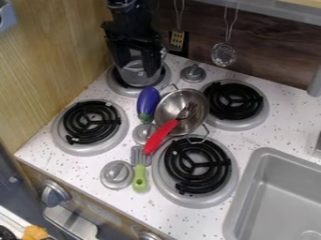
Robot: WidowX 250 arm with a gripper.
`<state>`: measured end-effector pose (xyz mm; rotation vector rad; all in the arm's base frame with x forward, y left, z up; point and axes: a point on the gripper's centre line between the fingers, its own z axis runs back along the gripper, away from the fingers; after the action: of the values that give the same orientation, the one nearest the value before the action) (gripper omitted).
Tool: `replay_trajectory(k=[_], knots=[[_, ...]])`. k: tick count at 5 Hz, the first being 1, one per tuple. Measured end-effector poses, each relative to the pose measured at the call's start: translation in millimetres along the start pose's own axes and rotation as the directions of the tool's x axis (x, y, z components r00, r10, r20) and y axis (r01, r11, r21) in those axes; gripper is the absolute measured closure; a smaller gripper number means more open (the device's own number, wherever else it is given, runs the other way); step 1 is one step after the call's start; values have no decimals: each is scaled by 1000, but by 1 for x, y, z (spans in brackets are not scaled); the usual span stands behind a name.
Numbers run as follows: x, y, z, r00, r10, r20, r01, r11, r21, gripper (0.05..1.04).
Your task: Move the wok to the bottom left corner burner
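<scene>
We see the wok (167,110) near the middle of the desk (39,149), among the four burners, well apart from the front left corner and its burner (91,127). Its bowl opens upward. Its long axis, taken through the two wire handles, runs from the back left burner towards the front right burner (197,165), and the nearer handle reaches over that burner's back side. The end effector (132,58) hangs over the back left corner of the desk with its two sides spread, and we make out part of a metal pot (138,75) between them. It hides much of that pot. The tines of the red-handled fork (160,136) cover part of the wok's inside, and their ends are hard to make out. The sink (276,187) is cut off at the view's edge.
</scene>
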<state>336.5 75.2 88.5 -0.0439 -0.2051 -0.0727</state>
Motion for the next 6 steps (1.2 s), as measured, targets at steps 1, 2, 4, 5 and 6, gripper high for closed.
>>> replay_trajectory(k=[1, 2, 4, 5, 6], knots=[[-5, -1, -11, 999, 6, -35, -7, 1000, -12, 83], [-2, -15, -20, 998, 21, -58, -23, 999, -25, 83], [-1, -58, -22, 995, 99, -17, -98, 995, 37, 83], [5, -88, -25, 990, 139, 27, -141, 986, 90, 83], [14, -94, -38, 986, 129, 102, -140, 984, 111, 83]])
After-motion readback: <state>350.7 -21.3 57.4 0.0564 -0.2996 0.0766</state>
